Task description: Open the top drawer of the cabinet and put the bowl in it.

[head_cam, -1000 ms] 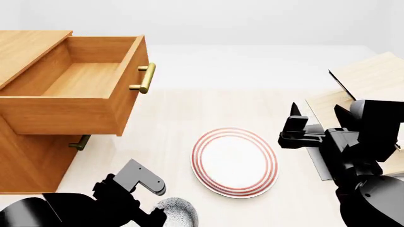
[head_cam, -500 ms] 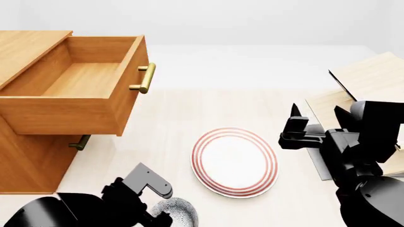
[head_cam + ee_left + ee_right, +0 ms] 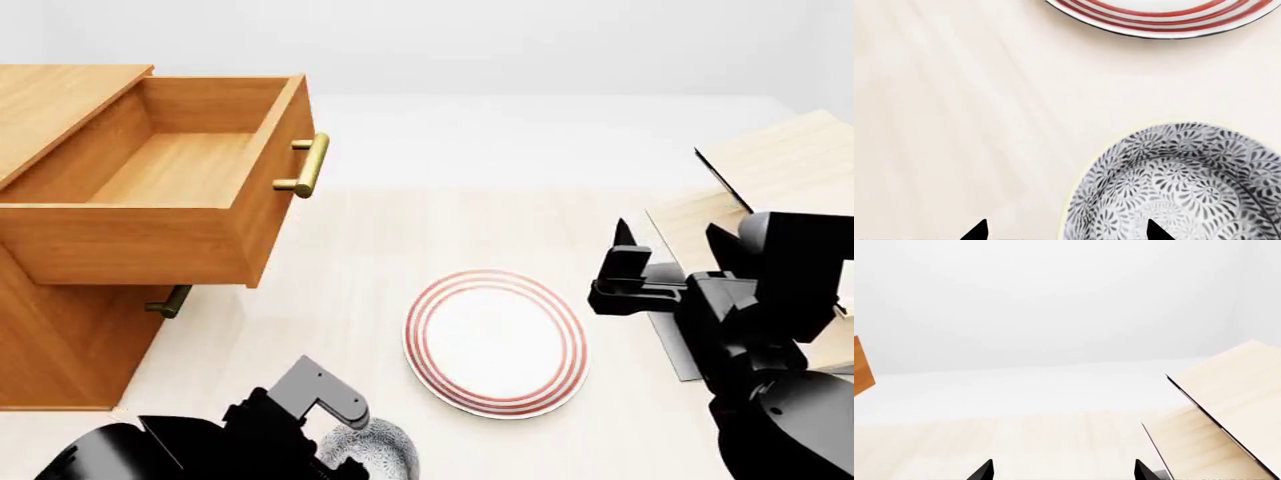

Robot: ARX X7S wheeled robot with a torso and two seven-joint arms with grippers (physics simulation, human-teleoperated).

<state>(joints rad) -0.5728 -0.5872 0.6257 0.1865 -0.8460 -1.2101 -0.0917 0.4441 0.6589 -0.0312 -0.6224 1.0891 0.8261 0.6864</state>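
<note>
The top drawer (image 3: 174, 190) of the cabinet (image 3: 60, 340), at the upper left of the head view, is already pulled fully out, its inside bare, so the step in hand is judged to be the grasp of the bowl (image 3: 1181, 185). The bowl is resting on the counter (image 3: 360, 270) at the bottom edge of the head view, left of centre, just beside the red-ringed plate (image 3: 497, 342) and apart from it.

The left gripper (image 3: 1064, 231) is being held open over the bowl's near rim: in the left wrist view one fingertip is showing over the patterned inside, the other over bare counter outside the rim. Nothing is gripped yet.

For a sound grasp, the rim wall is to be kept between the fingers, the gripper lowered until the wall sits deep between them, and only then closed. A shallow pinch on the curved wall is judged likely to slip. The plate is to be kept clear of during the lift.

The right gripper (image 3: 625, 262) is being held open and empty at the right of the head view, near the pale tilted-board rack (image 3: 774, 170), well apart from the bowl
</note>
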